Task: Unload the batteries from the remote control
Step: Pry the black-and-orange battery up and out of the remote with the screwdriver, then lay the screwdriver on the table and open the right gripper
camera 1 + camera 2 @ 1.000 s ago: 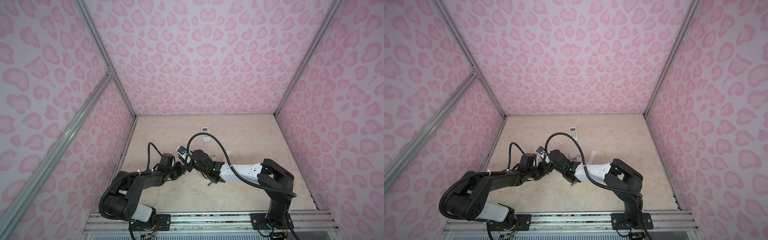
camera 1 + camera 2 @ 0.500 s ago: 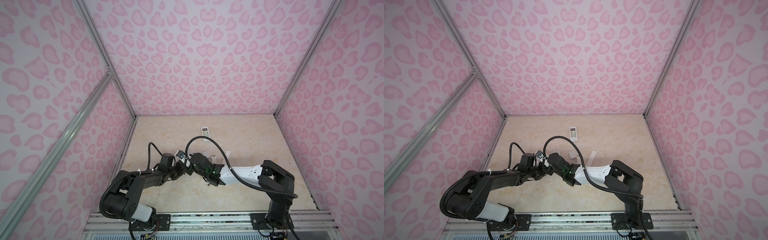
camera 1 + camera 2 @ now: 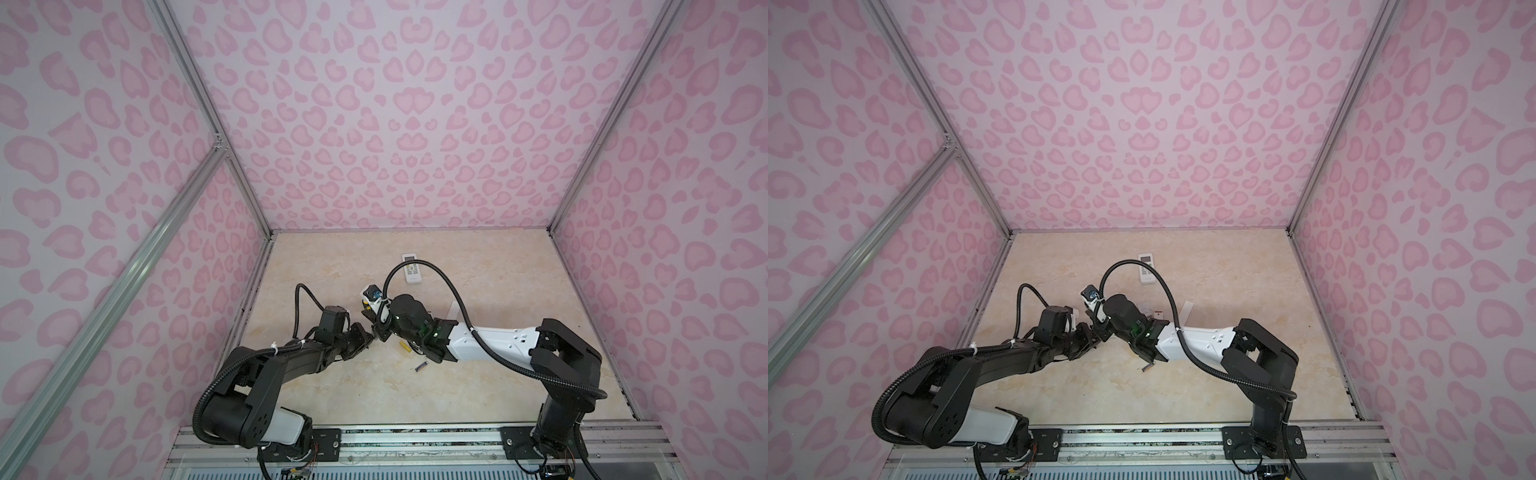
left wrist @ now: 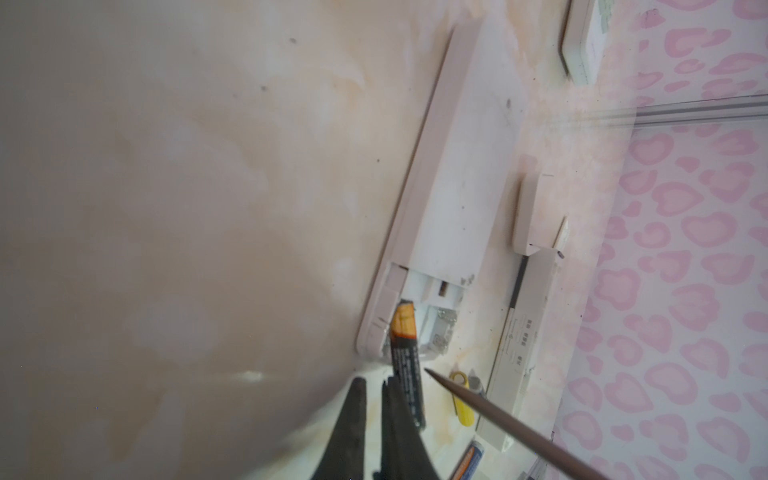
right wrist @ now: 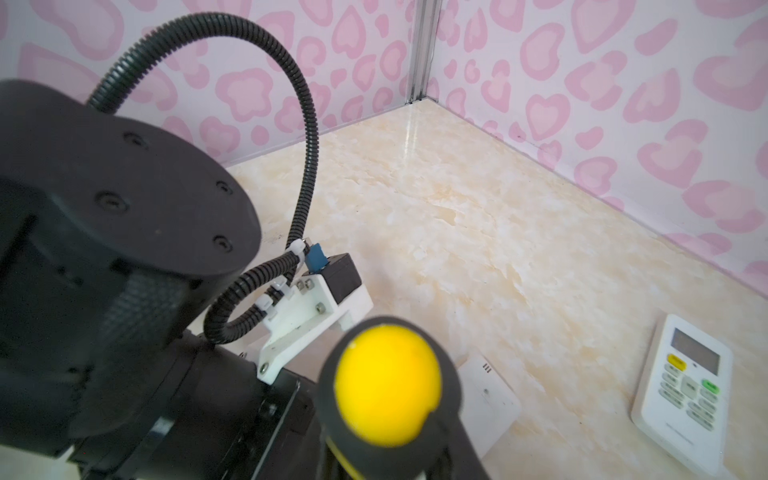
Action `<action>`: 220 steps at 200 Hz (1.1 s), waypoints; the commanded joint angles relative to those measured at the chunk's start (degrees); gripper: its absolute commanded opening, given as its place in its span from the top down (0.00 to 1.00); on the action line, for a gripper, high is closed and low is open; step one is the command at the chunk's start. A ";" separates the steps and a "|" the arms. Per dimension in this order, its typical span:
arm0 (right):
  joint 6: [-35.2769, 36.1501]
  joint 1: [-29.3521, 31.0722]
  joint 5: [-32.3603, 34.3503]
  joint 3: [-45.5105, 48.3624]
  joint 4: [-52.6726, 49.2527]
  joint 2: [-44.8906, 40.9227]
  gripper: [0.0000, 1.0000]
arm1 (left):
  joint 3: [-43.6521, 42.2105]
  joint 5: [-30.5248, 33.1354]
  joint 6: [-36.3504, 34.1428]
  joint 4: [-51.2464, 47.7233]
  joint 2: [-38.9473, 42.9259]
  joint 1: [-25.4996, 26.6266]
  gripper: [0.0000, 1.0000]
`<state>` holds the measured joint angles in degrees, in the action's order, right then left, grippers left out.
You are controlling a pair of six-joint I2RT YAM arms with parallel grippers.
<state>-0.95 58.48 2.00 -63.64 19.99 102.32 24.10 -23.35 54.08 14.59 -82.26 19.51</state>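
In the left wrist view a white remote control (image 4: pixel 457 166) lies face down with its battery bay open. A black battery with a gold end (image 4: pixel 405 353) sticks out of the bay at a slant. My left gripper (image 4: pixel 376 399) is just beside it, shut to a thin slit with nothing between the fingers (image 4: pixel 357 419). A thin screwdriver shaft (image 4: pixel 498 419) points at the bay. My right gripper (image 3: pixel 380 328) is shut on the screwdriver's black-and-yellow handle (image 5: pixel 386 386). A yellow battery (image 3: pixel 405 347) and a dark one (image 3: pixel 422 366) lie loose on the table.
A second white remote (image 3: pixel 412 269) lies face up farther back. Another white remote (image 4: pixel 523 353) and a loose battery cover (image 4: pixel 532 216) lie beside the open one. Pink patterned walls close in the table on three sides. The two arms meet near the table's left middle.
The right arm dipped toward the table and then rose back a little over the remote. The left arm has barely moved.
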 commanded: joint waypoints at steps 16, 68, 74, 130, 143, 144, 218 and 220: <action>-2.87 -1.08 1.03 -1.22 -0.38 0.44 1.00 | 0.21 0.33 -1.11 -1.31 1.55 -0.08 0.86; -3.44 -2.05 0.27 -4.63 -2.32 3.06 1.00 | 0.11 0.41 -1.92 -2.59 2.17 -0.08 0.86; -3.66 -2.11 -0.08 -4.94 -2.29 3.19 1.00 | 0.07 0.41 -1.97 -2.69 2.27 -0.13 0.86; -4.30 -2.45 -3.68 -5.28 -0.08 5.27 1.00 | -0.66 1.03 -2.46 -3.34 3.29 -0.40 0.86; -4.50 -2.78 -3.74 -5.11 -0.08 5.78 1.00 | -0.63 0.87 -2.64 -3.30 2.68 -0.44 0.86; -4.54 -2.81 -3.75 -5.01 -0.06 5.82 1.00 | -0.63 0.82 -2.61 -3.27 2.66 -0.44 0.86; -4.95 -3.10 -2.81 -3.03 -0.33 4.57 1.00 | -0.41 0.42 -2.84 -2.04 0.08 -0.43 0.86; -4.90 -3.06 -2.73 -2.95 -0.42 4.42 1.00 | -0.35 0.37 -2.84 -2.00 -0.03 -0.43 0.86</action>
<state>-5.80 55.37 -1.52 -67.05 20.10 107.33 23.29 -22.98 52.14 11.88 -81.45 19.14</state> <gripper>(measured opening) 0.229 0.144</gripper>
